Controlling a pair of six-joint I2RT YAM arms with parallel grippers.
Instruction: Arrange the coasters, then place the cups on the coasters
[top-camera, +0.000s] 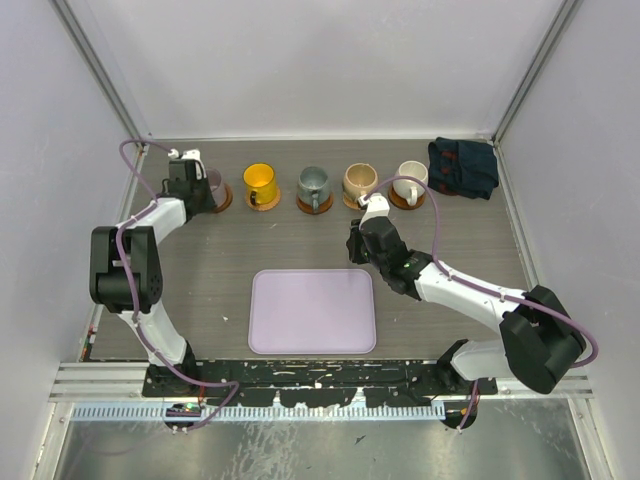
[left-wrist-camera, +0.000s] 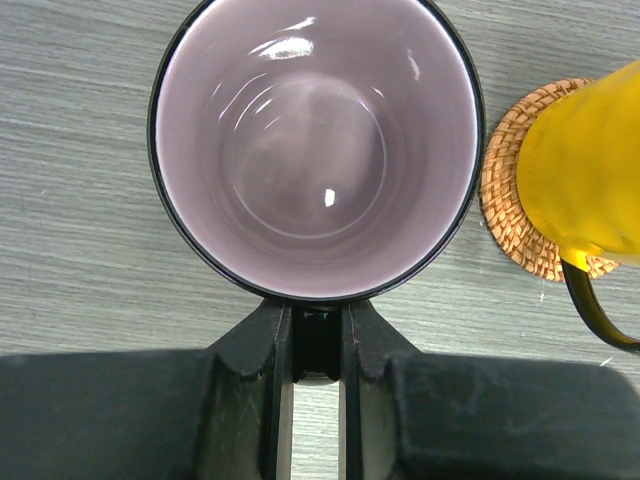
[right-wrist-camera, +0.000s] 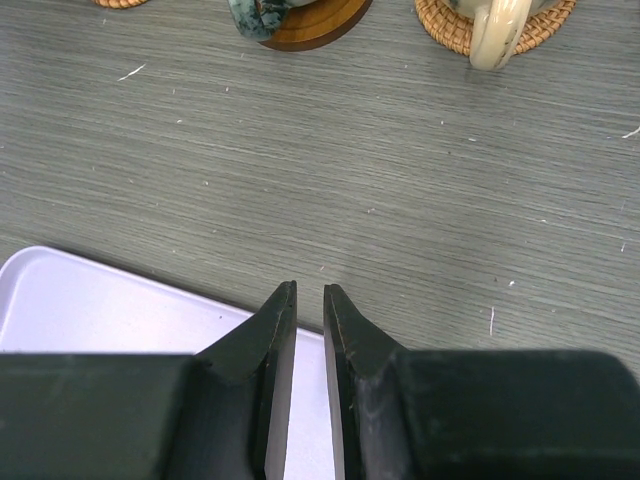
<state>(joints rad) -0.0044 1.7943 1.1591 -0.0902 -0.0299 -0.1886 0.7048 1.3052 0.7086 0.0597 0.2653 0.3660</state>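
Coasters (top-camera: 265, 204) lie in a row along the far side of the counter (top-camera: 230, 250), five of them, each with a cup over it. Reading from your left in the top view, you have the mauve-pink cup (left-wrist-camera: 316, 150), the yellow cup (top-camera: 260, 181), the grey-green cup (top-camera: 313, 183), the tan-beige cup (top-camera: 360, 179) and the white cup (top-camera: 410, 178). The four on the right stand on their discs. In the left wrist view, the disc under the yellow cup is woven and orange-brown. In the right wrist view, the one under the grey-green cup is smooth and dark brown.

Your left end effector (left-wrist-camera: 316, 330) is at the mauve-pink cup, at the left end of the row. Its fingers (left-wrist-camera: 280, 380) are clamped on the cup's dark handle, which fills the gap between them just below the rim. The cup is upright, its glossy inside facing the wrist camera. The top view shows the edge of a dark disc at the cup's base — you cannot tell whether the cup rests on it or hangs just above it.

Your right end effector (right-wrist-camera: 310, 295) holds nothing, and its fingers are parted by only a thin slit. It hovers over the far right corner of the lilac tray (top-camera: 312, 340), on the near side of the row and apart from the cups. The tray lies flat mid-counter, between the arms. A dark navy cloth (top-camera: 463, 167) lies bunched in the far right corner, just beside the white cup.
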